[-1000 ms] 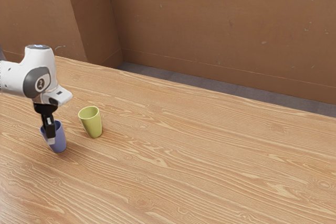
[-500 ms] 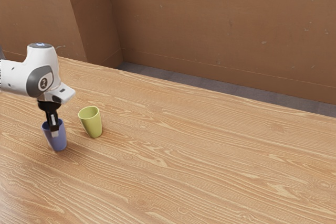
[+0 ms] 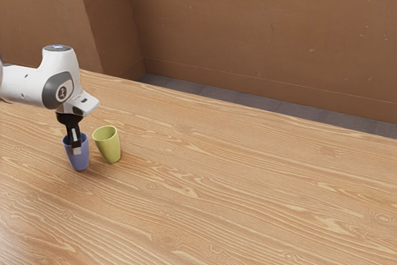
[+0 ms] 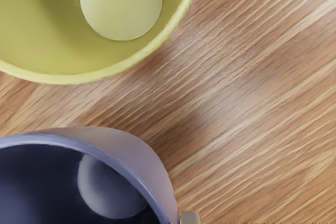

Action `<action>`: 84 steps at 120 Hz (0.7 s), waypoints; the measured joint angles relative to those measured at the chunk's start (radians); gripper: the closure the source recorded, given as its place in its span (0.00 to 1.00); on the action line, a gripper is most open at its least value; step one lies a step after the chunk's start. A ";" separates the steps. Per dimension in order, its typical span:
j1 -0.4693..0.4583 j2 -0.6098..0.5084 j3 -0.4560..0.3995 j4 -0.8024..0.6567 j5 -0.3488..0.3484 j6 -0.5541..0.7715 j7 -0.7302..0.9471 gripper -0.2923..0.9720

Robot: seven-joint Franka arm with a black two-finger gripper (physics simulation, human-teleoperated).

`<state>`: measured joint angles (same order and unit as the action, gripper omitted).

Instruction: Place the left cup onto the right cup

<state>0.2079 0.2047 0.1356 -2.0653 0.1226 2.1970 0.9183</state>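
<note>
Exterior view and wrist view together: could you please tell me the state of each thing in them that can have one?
gripper: shut on the blue cup's rim wall, one finger inside, one outside.
blue cup: held, mouth up, empty, close beside the green cup, not on it.
green cup: free, upright on the table, mouth up, empty.

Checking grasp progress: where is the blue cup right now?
At the exterior view's left, the blue cup is gripped at its rim by the jaws, just left of the green cup, not touching it.
</note>
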 joint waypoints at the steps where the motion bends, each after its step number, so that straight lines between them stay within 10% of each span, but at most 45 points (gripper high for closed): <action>1: 0.000 0.000 0.000 -0.001 -0.001 -0.001 0.000 0.85; 84: -0.020 -0.152 0.005 -0.009 -0.007 -0.137 -0.020 0.85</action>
<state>0.1880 0.0531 0.1402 -2.0745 0.1154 2.0596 0.8980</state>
